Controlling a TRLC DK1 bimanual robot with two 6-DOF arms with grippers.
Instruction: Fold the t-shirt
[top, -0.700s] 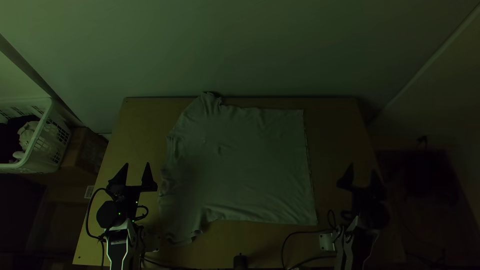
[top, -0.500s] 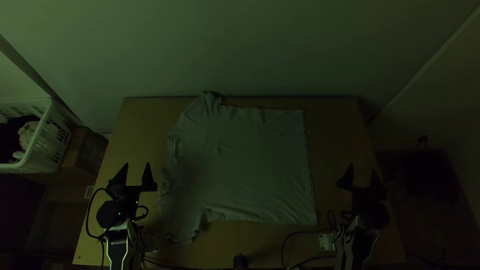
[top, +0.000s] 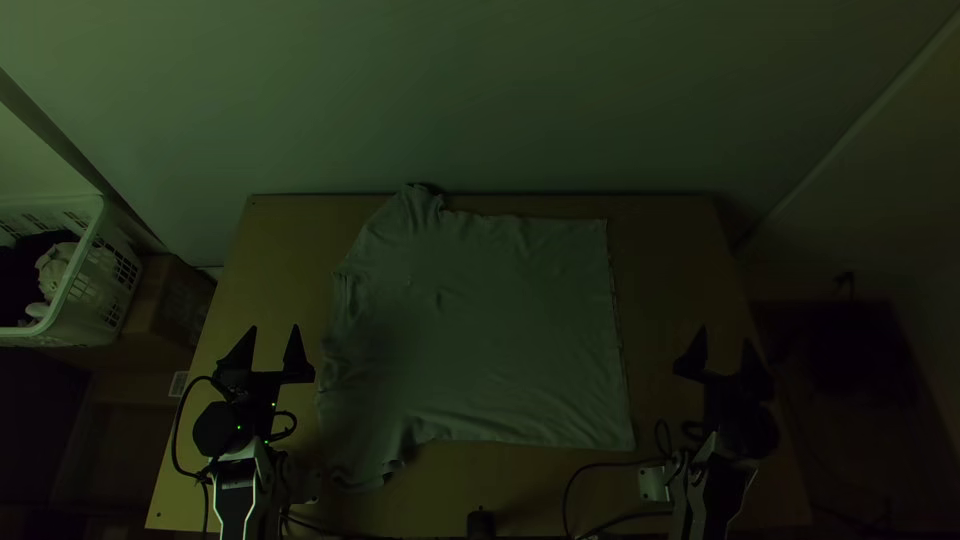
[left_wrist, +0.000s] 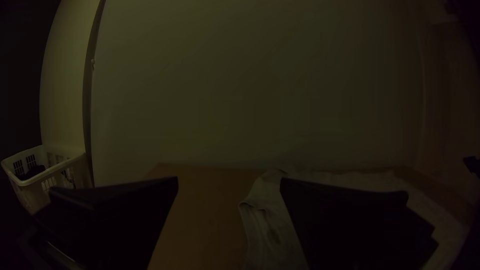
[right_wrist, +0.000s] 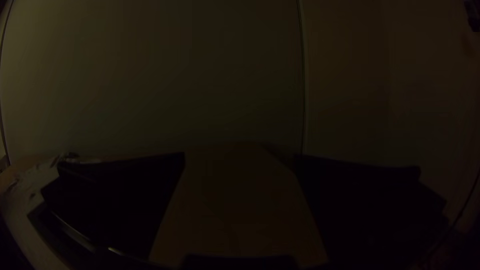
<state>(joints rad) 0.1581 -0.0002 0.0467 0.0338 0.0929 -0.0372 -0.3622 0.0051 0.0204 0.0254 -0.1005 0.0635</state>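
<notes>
T-shirt (top: 490, 330) spread on tbl (top: 680, 260), hem right, left side wrinkly, so prob. no folds done, all remaining, w/ L gripper (top: 274, 327) & R gripper (top: 725, 335) wide, empty.

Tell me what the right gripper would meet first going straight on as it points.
Probably the wall beyond the table: the right gripper points that way, to the right of the t-shirt. The path there looks free, though its height above the table is hard to judge.
</notes>
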